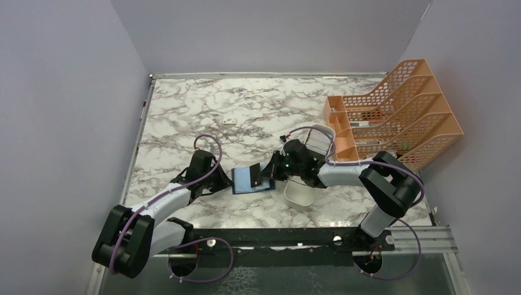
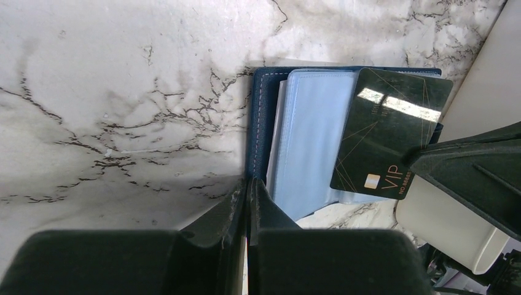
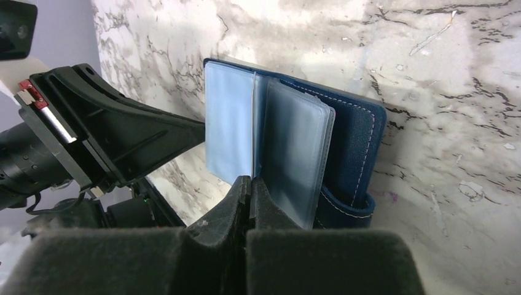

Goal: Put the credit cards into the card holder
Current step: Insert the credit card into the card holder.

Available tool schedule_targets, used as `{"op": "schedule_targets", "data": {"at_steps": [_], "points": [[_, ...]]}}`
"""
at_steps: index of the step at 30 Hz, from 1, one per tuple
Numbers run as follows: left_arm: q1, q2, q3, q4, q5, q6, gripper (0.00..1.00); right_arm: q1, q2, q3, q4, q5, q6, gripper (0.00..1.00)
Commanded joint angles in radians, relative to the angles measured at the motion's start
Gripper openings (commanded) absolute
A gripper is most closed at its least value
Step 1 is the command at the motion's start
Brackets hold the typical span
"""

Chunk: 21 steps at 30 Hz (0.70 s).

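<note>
Lying open front-centre on the marbled bench (image 1: 184,110), the card holder (image 2: 307,135) shows pale blue sleeves. A dark credit card (image 2: 387,132) tilts over its right side, one corner pinched in the fully closed right jaws. The left jaws are pressed together at the navy cover's edge; grip unclear. A white tray (image 1: 299,192) sits just right, an orange rack (image 1: 399,104) back right. Grey walls enclose the marble.

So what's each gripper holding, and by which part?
Right gripper pinches the dark credit card by its corner beside the VIP print. Left gripper looks pinched on the left edge of the card holder.
</note>
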Motion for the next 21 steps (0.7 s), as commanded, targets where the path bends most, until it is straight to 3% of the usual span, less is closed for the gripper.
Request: {"op": "schedule_targets", "data": {"at_steps": [1,21], "points": [[0.001,0.001,-0.020,0.019,-0.002,-0.002,0.07,0.008,0.029,-0.014,0.067,-0.006,0.041,0.01],[0.000,-0.012,-0.026,0.016,0.003,-0.014,0.07,0.009,-0.017,-0.070,0.011,0.074,0.060,0.01]]}}
